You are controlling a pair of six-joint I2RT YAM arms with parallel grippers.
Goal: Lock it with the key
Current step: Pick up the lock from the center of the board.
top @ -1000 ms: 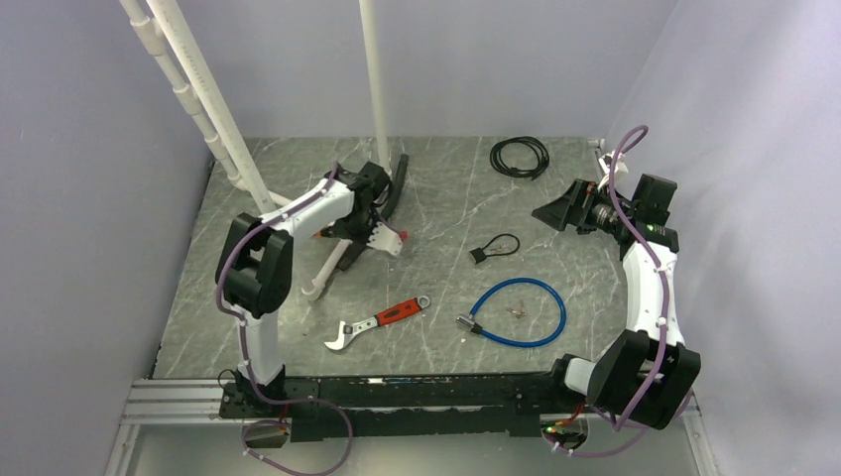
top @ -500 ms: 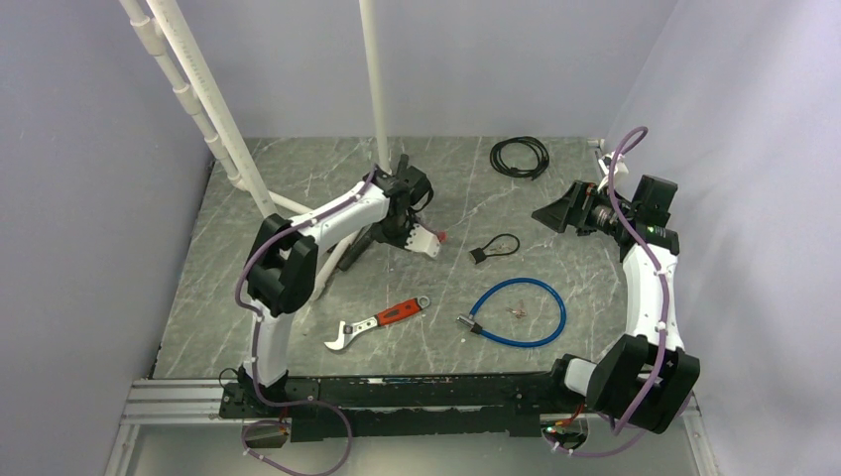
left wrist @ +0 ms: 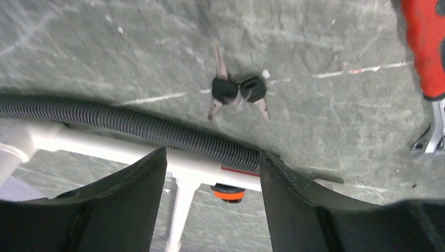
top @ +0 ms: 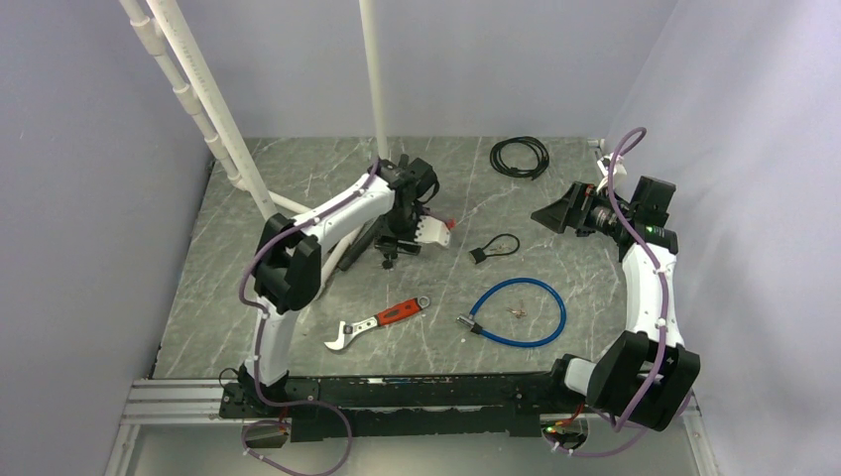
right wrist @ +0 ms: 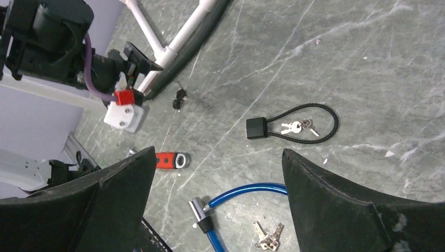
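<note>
In the left wrist view, your left hand [left wrist: 211,155] is spread wide and holds nothing. The black-headed keys [left wrist: 239,90] lie on the worktop [left wrist: 105,42] just past a black ribbed hose [left wrist: 131,123] and a white pipe [left wrist: 105,144]. A red-handled wrench [left wrist: 427,47] sits at the right edge.

In the right wrist view, your right hand [right wrist: 218,153] is also wide and empty. Under it lie a small black cable lock [right wrist: 256,127] with keys inside its loop, and the blue cable lock [right wrist: 246,187] with silver keys [right wrist: 267,236] beside it.

From above, your left hand hangs over the black-headed keys, and your right hand is well apart from both locks.
</note>
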